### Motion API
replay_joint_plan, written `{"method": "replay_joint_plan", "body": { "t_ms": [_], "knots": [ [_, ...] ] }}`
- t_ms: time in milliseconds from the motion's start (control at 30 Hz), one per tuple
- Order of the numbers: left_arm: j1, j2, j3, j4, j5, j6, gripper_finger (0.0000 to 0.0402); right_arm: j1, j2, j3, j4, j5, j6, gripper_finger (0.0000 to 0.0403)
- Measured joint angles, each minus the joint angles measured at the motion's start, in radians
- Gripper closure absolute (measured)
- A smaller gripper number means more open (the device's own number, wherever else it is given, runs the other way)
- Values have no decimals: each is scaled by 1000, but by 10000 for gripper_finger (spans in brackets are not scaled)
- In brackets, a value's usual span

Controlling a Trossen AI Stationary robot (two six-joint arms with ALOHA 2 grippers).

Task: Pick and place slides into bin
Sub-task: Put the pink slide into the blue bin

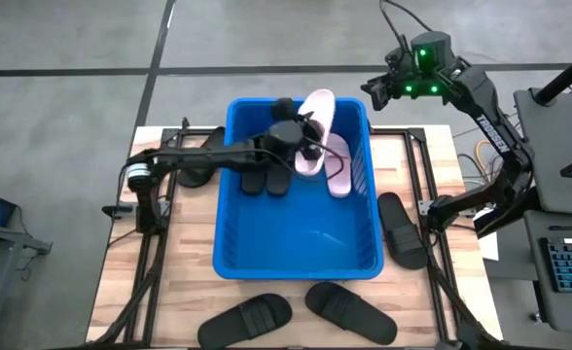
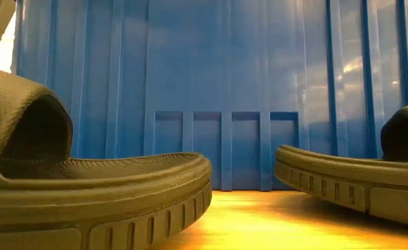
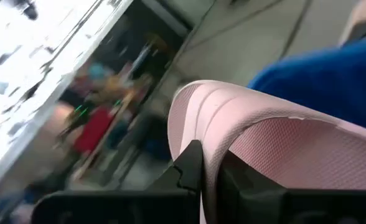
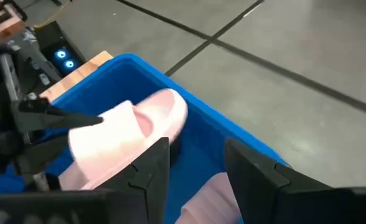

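the left gripper [image 1: 310, 146] is clamped on a pale pink slide [image 1: 316, 126], held tilted over the far end of the blue bin [image 1: 296, 258]. a second pink slide [image 1: 339, 170] lies inside by the right wall. the right gripper [image 4: 195, 168] hangs past the far right corner, fingers parted and empty. the low view shows two black slides [image 2: 86, 187] in front of the bin's near wall.

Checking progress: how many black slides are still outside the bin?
4 visible: two at the table's front edge, one right of the bin, one left of it under the left arm. Others may be hidden.
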Motion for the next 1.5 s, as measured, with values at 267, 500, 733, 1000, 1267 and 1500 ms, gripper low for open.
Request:
{"method": "replay_joint_plan", "body": {
  "t_ms": [267, 500, 733, 1000, 1267, 1500],
  "knots": [
    [-60, 95, 5, 4, -73, -79, 401, 0, -4, 9, 6, 31, -65, 258],
    [-64, 212, 0, -9, -127, -154, 402, -1, -6, 10, 0, 30, -67, 267],
    [-66, 260, -2, -55, -164, -161, 402, 0, -7, 10, 0, 29, -75, 275],
    [-44, 318, -2, -156, -159, -263, 402, 0, -7, 10, 0, 20, -75, 271],
    [3, 325, -6, -161, -103, -275, 402, 0, -7, 10, 0, 20, -71, 278],
    [54, 325, -15, -188, -2, -365, 401, 0, -7, 10, 0, 19, -71, 278]
  ]
}}
